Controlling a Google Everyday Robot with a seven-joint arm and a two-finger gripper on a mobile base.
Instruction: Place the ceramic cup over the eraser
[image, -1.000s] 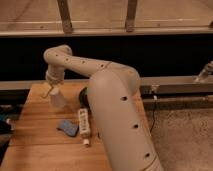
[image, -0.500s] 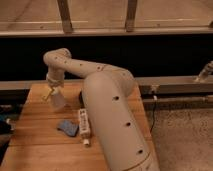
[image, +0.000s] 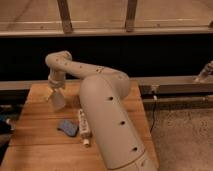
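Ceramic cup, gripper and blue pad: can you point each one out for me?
ceramic cup (image: 58, 104): camera view, on its white side wall.
gripper (image: 56, 94): camera view, on its lower end, right above the cup.
blue pad (image: 67, 127): camera view, on its middle.

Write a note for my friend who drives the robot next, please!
Gripper: at the far left of the wooden table, right at the top of the ceramic cup; I cannot tell whether it grips it.
Eraser: not in sight, perhaps hidden behind the arm.
Done: gripper is at the cup.
Left: find the eraser and set the cup over it.
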